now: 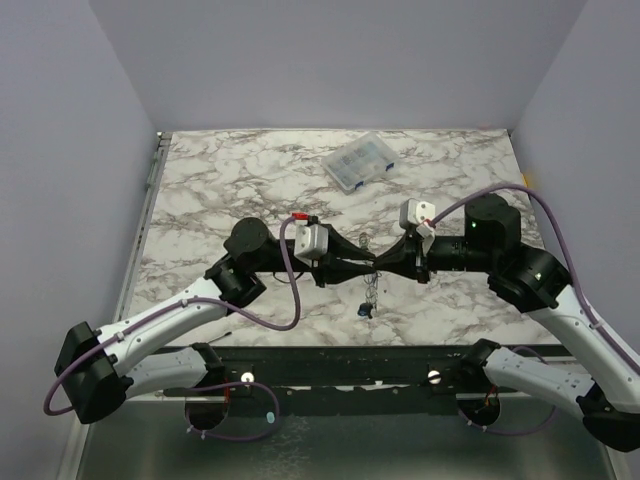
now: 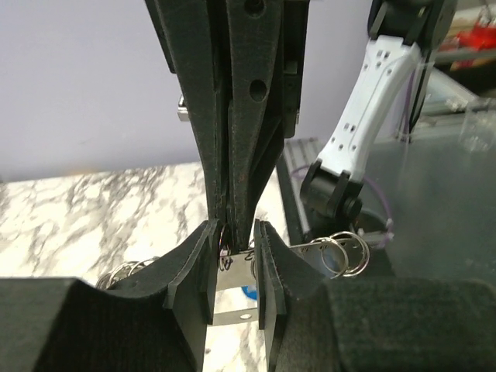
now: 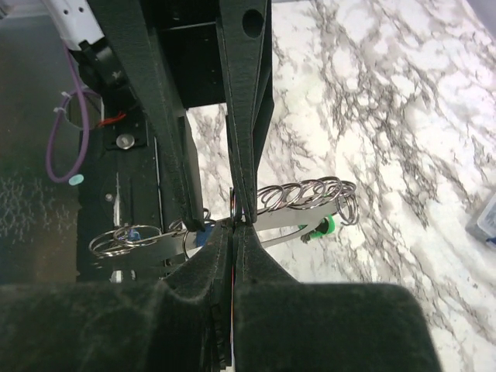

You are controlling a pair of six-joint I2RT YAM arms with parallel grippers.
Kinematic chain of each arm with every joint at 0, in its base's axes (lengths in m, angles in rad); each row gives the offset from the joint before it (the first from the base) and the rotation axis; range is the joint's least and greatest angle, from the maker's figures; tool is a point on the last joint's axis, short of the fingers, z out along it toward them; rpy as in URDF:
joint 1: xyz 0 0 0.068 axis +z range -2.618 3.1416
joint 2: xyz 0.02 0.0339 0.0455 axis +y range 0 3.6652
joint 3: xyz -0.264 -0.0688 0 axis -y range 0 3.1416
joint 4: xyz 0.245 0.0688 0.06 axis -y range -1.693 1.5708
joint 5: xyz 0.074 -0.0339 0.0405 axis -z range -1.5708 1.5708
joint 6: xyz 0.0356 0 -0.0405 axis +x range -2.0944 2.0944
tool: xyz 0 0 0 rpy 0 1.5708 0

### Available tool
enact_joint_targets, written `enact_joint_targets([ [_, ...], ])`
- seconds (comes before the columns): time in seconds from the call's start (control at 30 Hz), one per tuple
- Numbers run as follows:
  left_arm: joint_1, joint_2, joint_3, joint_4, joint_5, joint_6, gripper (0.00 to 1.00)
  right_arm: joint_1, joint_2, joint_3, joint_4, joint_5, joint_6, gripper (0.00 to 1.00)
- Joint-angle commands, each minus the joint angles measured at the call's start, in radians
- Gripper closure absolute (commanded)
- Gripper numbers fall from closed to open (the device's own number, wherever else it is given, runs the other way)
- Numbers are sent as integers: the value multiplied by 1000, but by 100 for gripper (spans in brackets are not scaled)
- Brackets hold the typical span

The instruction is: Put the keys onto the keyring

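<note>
The keyring [image 3: 288, 217] is a flat silvery band with several small split rings; it is held in the air between both grippers. My right gripper [image 3: 234, 231] is shut on the band's edge. My left gripper [image 2: 235, 229] has its jaws a finger-width apart, straddling the band [image 2: 232, 283] and the right fingertips. A green key head [image 3: 324, 226] hangs at one end and a blue key head [image 3: 204, 235] near the middle. In the top view the grippers meet tip to tip: left gripper [image 1: 366, 262], right gripper [image 1: 385, 262]. The band runs towards the front to a blue key [image 1: 366, 310].
A clear compartment box [image 1: 358, 162] lies at the back of the marble table [image 1: 230, 190]. The black front rail [image 1: 340, 365] and both arm bases run along the near edge. Grey walls close the sides and back.
</note>
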Motion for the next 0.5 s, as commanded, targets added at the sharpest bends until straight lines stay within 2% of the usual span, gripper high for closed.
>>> enact_joint_targets([
  [0.0, -9, 21, 104, -383, -18, 229, 70, 4, 40, 71, -52, 69, -27, 99],
  [0.2, -3, 39, 189, -626, -44, 342, 72, 7, 61, 84, -98, 67, -28, 99],
  [0.47, 6, 53, 230, -711, -62, 368, 80, 11, 65, 90, -115, 54, -26, 99],
])
